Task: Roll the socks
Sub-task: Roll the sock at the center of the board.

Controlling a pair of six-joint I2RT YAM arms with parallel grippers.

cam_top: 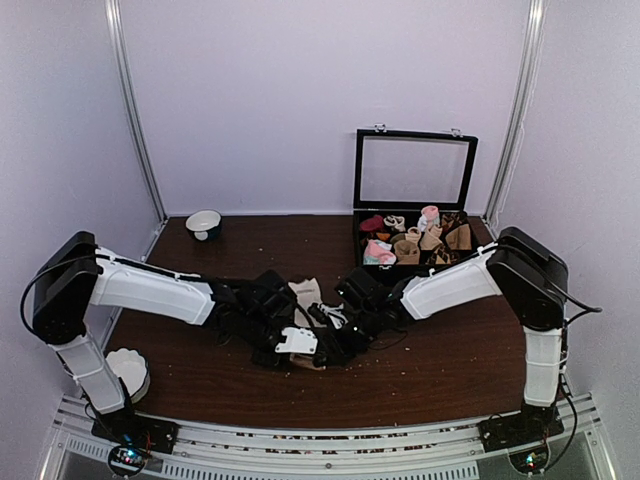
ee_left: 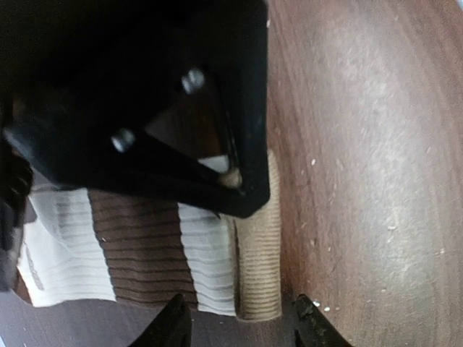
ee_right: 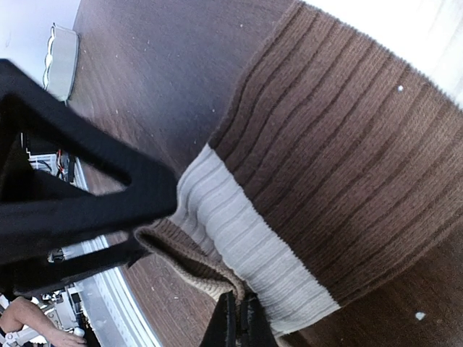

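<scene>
Rearward, sock rolls (cam_top: 380, 252) in the open black box (cam_top: 357, 245); right pincer (ee_right: 235, 322) tight on the socks (ee_right: 347, 144), left pincer (ee_left: 242, 322) half-wide.

Striped socks on dark wood, black-and-white arms.

Socks (ee_left: 145, 246): ribbed knit w/ cross bands of white, dark choc brown, white, then tan-beige at the right end; right wrist view shows the brown rib, a pale grey-white band & a tan edge. Table (cam_top: 450, 370): dark red-brown wood grain w/ pale specks. Walls (cam_top: 300, 100): pale lilac-white. L arm (cam_top: 150, 288) & R arm (cam_top: 445, 288): white shells, black joints. L gripper (ee_left: 242, 324) & R gripper (ee_right: 237, 322): black. Box (cam_top: 415, 133), far right: black frame, clear lid; contents (cam_top: 380, 250) pink, white, tan, red. Bowl (cam_top: 204, 222), far left: white w/ a dark part. Dish (cam_top: 128, 372), near left: white.
</scene>
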